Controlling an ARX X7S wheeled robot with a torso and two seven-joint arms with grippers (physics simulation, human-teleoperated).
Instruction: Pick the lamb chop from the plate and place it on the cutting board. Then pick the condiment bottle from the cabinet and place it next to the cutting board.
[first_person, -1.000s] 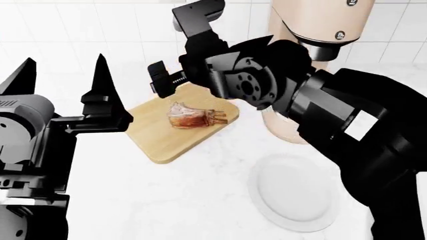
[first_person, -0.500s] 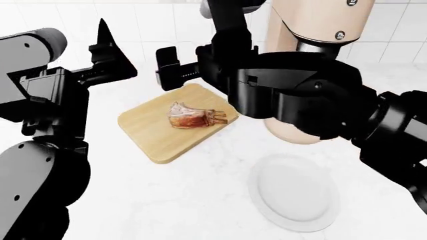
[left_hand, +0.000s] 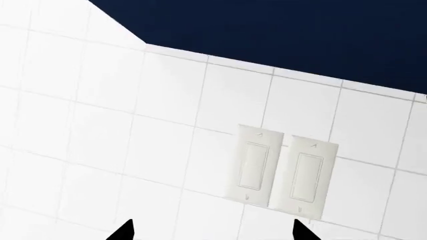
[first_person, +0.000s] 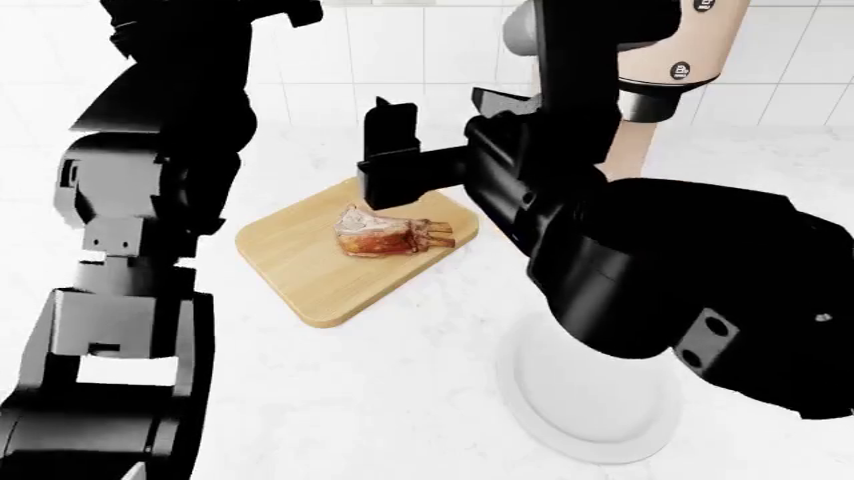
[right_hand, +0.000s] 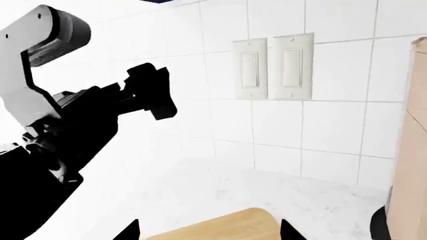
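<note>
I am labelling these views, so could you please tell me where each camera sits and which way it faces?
Head view: looks forward and down at the light tan wooden cutting board bearing the pinkish-red lamb chop, and the round white plate; both black arms show.
Left wrist view: faces the tiled wall and two white wall switches; only fingertips show.
Right wrist view: faces the same switches and the board's edge; the left arm shows.

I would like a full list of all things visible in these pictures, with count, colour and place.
chop: one, pinkish-red, lying on the board.
board: one, light tan, on the counter.
plate: one, white, bare, on the counter, partly hidden by the right arm.
switches: two, off-white, side by side on the tiled wall.
tall object: one, beige, behind the right arm.
arms: two, black, raised; left end effector and right end effector both open, holding nothing.
</note>
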